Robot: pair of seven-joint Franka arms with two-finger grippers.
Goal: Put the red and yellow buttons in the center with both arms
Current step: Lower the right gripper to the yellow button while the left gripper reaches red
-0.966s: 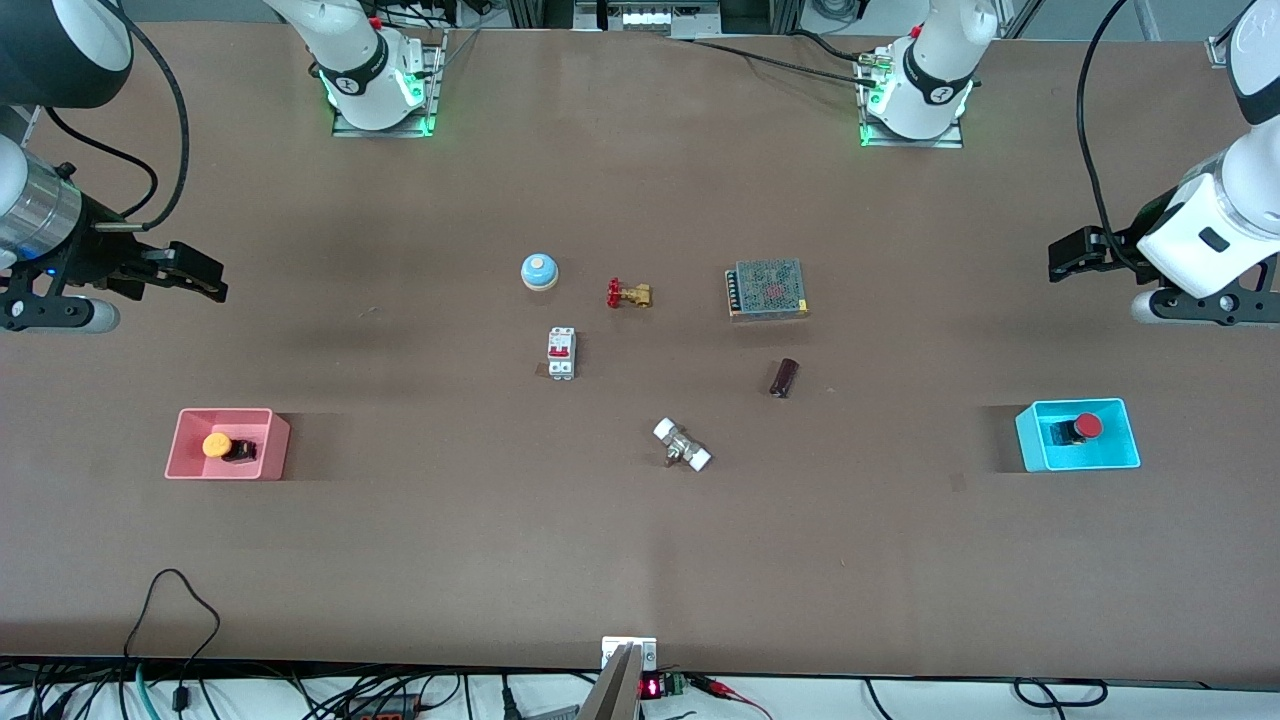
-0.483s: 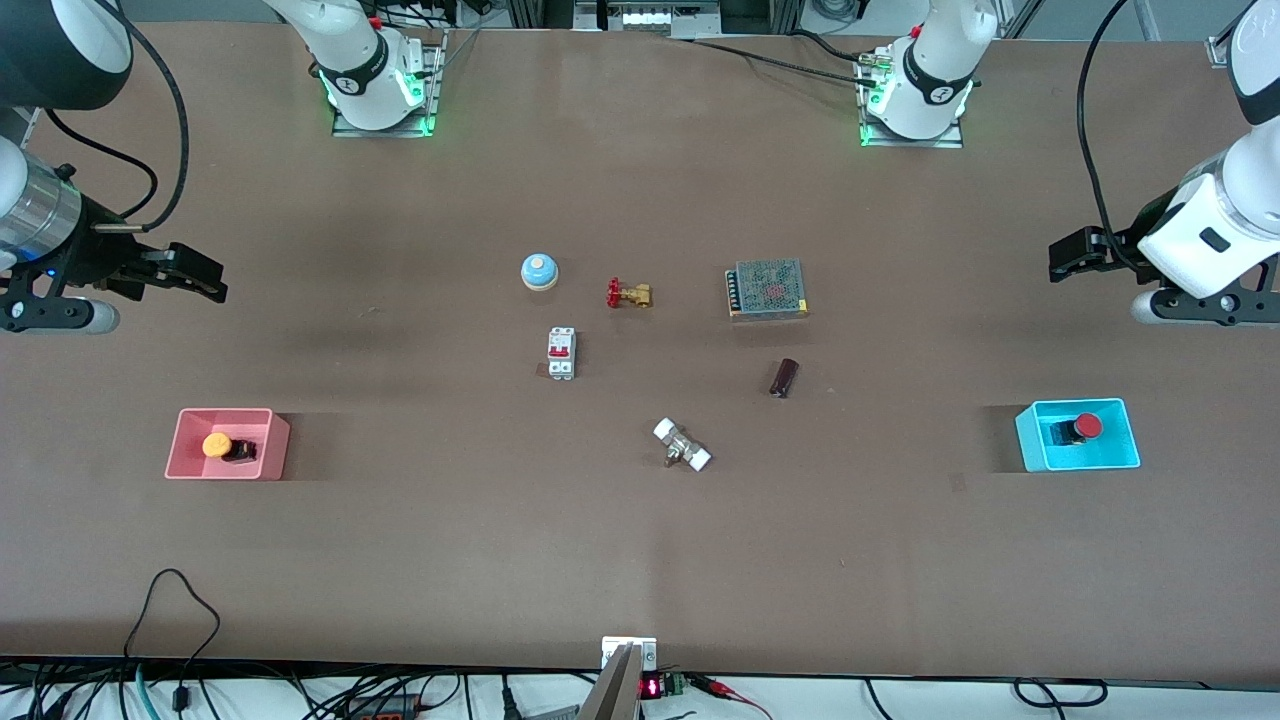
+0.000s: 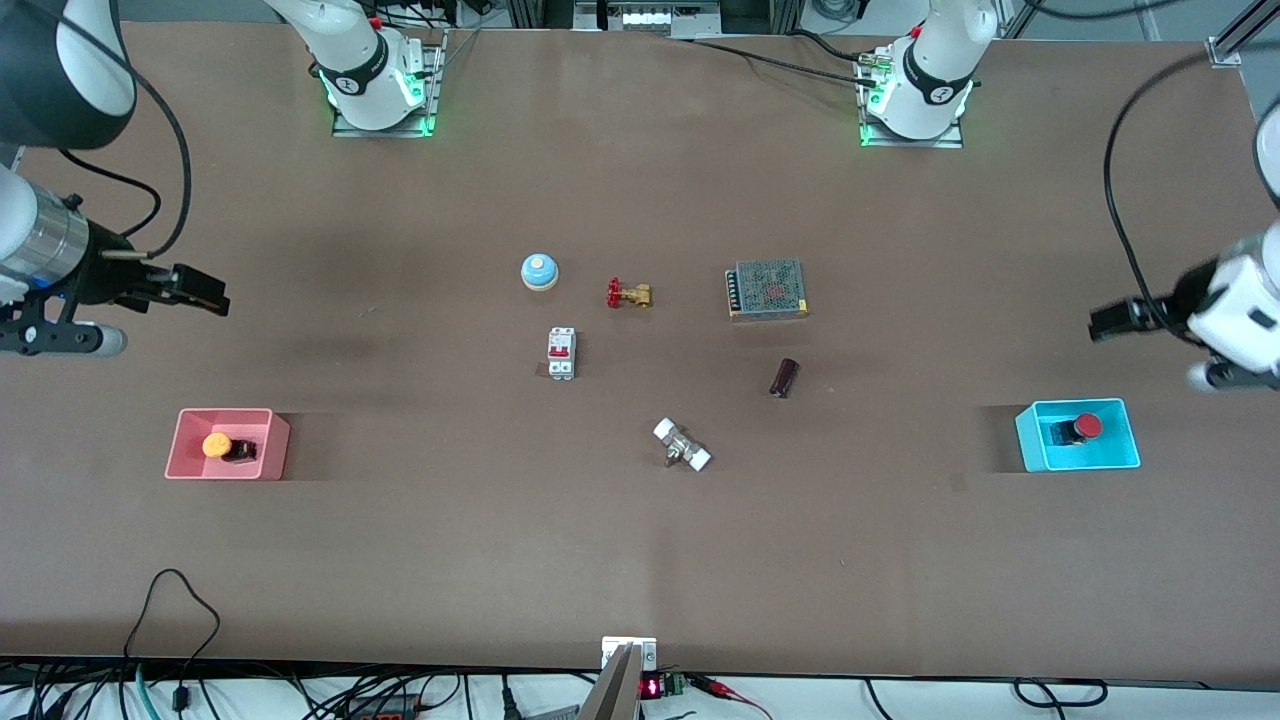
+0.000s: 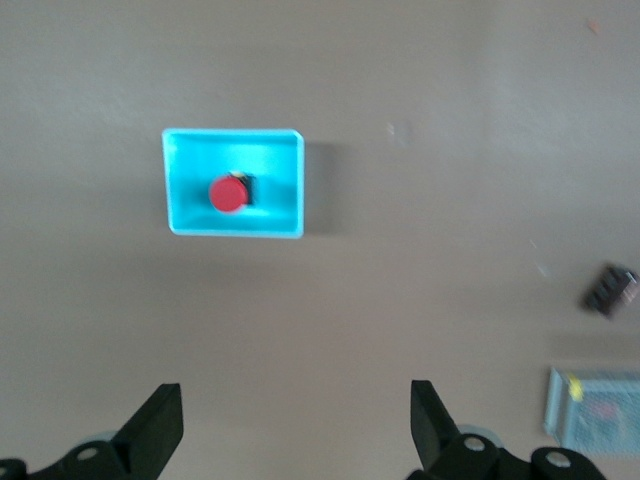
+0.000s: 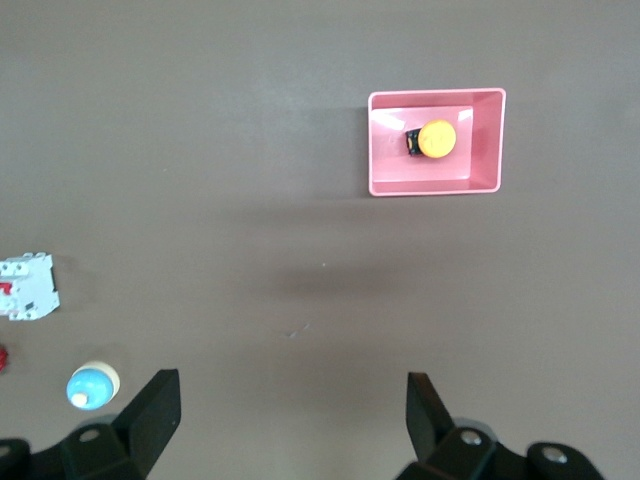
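The round red push button (image 3: 1087, 426) on its short black body sits in a shiny blue plastic box (image 3: 1125, 455) at the left arm's end of the flat brown table (image 3: 640, 560). Its black body is mostly hidden in the left wrist view. The round yellow push button (image 3: 216, 445) sits in a pink plastic box (image 3: 270, 465) at the right arm's end. The black left claw (image 4: 297, 420) hangs spread wide over bare table near the blue box. The black right claw (image 5: 293, 412) hangs spread wide over bare table near the pink box.
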